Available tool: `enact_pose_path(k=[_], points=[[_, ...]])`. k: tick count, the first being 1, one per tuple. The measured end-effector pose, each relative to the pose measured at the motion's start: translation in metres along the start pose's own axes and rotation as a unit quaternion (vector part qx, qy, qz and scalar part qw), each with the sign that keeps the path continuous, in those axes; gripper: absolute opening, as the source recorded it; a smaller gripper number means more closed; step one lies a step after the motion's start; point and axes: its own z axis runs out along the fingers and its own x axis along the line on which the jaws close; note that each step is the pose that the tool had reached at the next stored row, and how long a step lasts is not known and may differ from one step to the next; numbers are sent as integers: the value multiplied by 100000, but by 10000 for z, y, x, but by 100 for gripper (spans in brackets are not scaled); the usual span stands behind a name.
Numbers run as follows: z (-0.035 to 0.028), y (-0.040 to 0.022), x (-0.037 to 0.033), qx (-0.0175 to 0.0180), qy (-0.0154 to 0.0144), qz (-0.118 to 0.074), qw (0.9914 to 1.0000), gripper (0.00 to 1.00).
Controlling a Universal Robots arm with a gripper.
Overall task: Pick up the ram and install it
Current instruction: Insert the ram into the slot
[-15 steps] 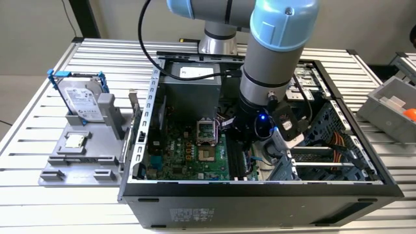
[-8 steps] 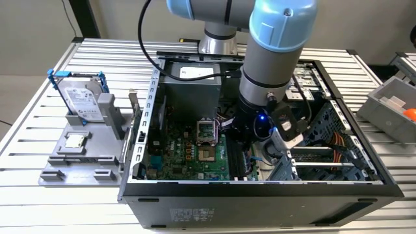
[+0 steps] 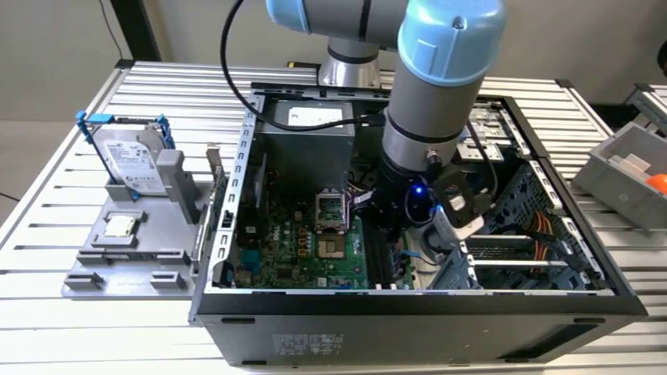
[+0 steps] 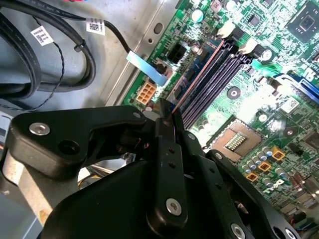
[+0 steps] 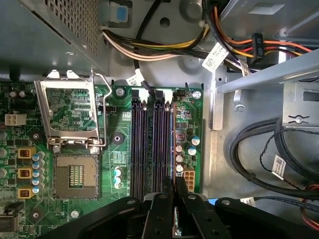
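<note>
One ram stick stands edge-on in the outermost memory slot, pinched at its near end by the gripper.

In the first wrist view the gripper's black fingers are pressed together on the board's thin edge, beside the empty black slots and the open CPU socket. The arm reaches down into the open computer case, among loose cables. A hard drive stands upright on a grey holder outside the case, to the exterior view's left.
</note>
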Motion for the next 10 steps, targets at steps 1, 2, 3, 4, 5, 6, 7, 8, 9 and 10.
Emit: enact_pose_path(k=[1, 2, 3, 4, 5, 6, 7, 8, 9, 10], points=[[1, 0, 2, -8, 26, -7, 100000, 0], [2, 0, 2, -13, 62, -17, 100000, 0], [3, 0, 3, -12, 99, -22, 100000, 0], [3, 0, 4, -10, 137, -28, 100000, 0], [4, 0, 5, -13, 170, -39, 100000, 0], [4, 0, 5, -14, 200, -52, 100000, 0], [5, 0, 6, -10, 236, -56, 100000, 0], [7, 0, 6, -20, 261, -59, 100000, 0], [10, 0, 6, -25, 295, -61, 100000, 0], [14, 0, 6, -12, 332, -62, 99999, 0]])
